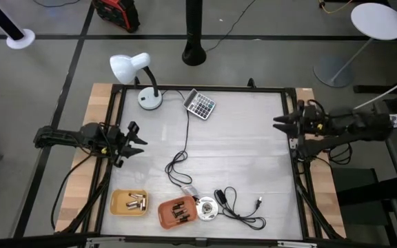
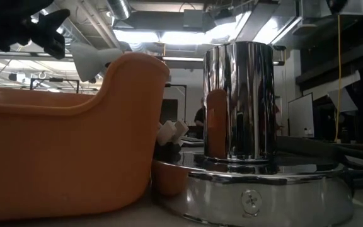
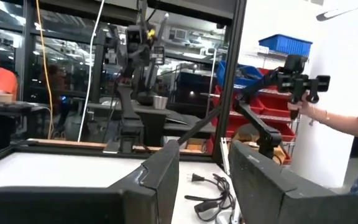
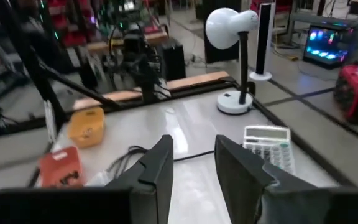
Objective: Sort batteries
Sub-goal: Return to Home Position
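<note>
**Both grippers open and empty, batteries lying in the two bins**

We see the left gripper (image 1: pixel 136 140) at the left edge of the table (image 1: pixel 253 158), its two fingers partly open with nothing between them. Its wrist view shows the same clear gap. The right gripper (image 1: pixel 280 124) hangs at the opposite edge, its fingers also parted and holding nothing. Both are well apart from the bins.

Moving out from the left gripper, we find the yellow bin (image 1: pixel 118 198) with silvery batteries (image 1: pixel 137 202) lying in it. Just beside it is the orange bin (image 1: pixel 164 216), with dark batteries (image 1: pixel 182 209) inside. We cannot count either lot.

On the orange bin's other side stands a chrome cylinder (image 1: pixel 206 208) on a round base, so near that we cannot tell whether they touch. Beyond it lies a coiled black cable (image 1: pixel 243 210).

A thin cord (image 1: pixel 186 138) crosses the table between the bins and the far edge. There, a white desk lamp (image 1: pixel 133 69) and a calculator (image 1: pixel 200 105) stand near each other.
</note>
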